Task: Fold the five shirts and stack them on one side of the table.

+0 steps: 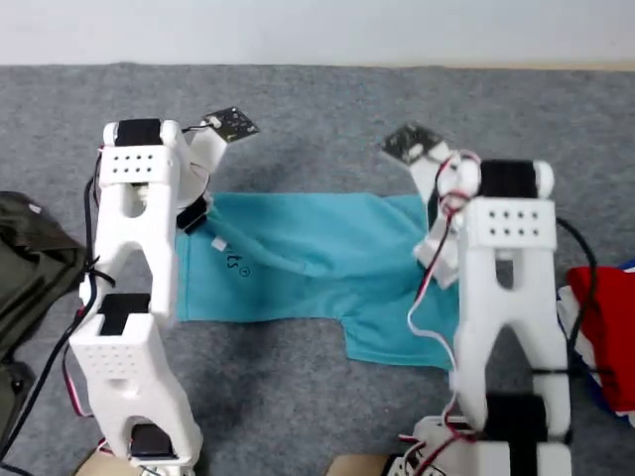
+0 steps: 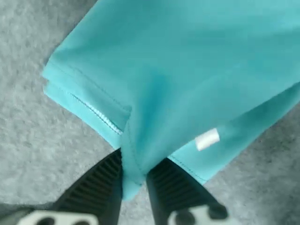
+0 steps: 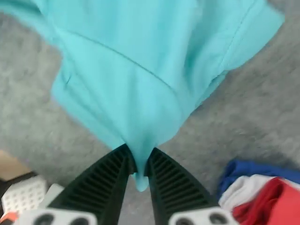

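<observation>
Step in hand, as judged: the fold of 1 of the 5 shirts, with both hands clamped on it.

Nearest, the left hand (image 2: 139,159) has its 2 ribbed fingers (image 2: 101,180) closed narrow on a pinch of hem of the teal shirt (image 2: 187,70), close to a small white tag (image 2: 207,139). The right hand (image 3: 139,152) grips the same way, fingers narrow on a gathered ridge of the shirt's other end.

In the high view the shirt (image 1: 298,258) lies as a broad band on the grey surface (image 1: 327,119) between the 2 arms. The left hand (image 1: 193,213) holds its far corner on the left side. The right hand (image 1: 437,238) holds the right end, and 1 flap, probably a sleeve, trails toward the near edge.

Next move, as judged: the right hand carries its end in toward the middle while the left hand stays nearly still, so the cloth bunches. Uneven travel would skew the fold.

Farther out, the other garments lie loose on the surface rather than in any bin. A dark olive garment (image 1: 30,268) is heaped at the left edge, and red, white and blue garments (image 1: 600,337) sit at the right edge. Whether either heap is folded cannot be told.
</observation>
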Controlling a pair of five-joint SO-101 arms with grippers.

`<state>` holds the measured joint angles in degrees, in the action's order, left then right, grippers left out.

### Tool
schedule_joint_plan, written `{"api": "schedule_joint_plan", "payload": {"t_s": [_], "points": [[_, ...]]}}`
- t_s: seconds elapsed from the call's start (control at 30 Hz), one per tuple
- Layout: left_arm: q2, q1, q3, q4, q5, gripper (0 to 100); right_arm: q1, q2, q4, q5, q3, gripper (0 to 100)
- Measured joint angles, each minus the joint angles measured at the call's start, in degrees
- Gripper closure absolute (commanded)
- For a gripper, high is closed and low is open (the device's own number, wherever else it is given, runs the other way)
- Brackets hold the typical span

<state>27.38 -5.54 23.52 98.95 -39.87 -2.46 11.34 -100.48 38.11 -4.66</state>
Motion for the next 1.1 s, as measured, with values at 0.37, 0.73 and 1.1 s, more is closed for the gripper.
{"api": "schedule_joint_plan", "payload": {"t_s": [0.37, 0.73, 1.1], "points": [[0.00, -0.18, -2.37, 0.00, 0.09, 100, -0.18, 17.23, 0.00, 0.00, -18.37, 98.8], [0.00, -0.18, -4.84, 0.00, 0.35, 100, -0.18, 24.53, 0.00, 0.00, -29.45, 98.8], [0.00, -0.18, -4.84, 0.00, 0.35, 100, 1.32, 17.58, 13.01, 0.00, -35.78, 98.5]]}}
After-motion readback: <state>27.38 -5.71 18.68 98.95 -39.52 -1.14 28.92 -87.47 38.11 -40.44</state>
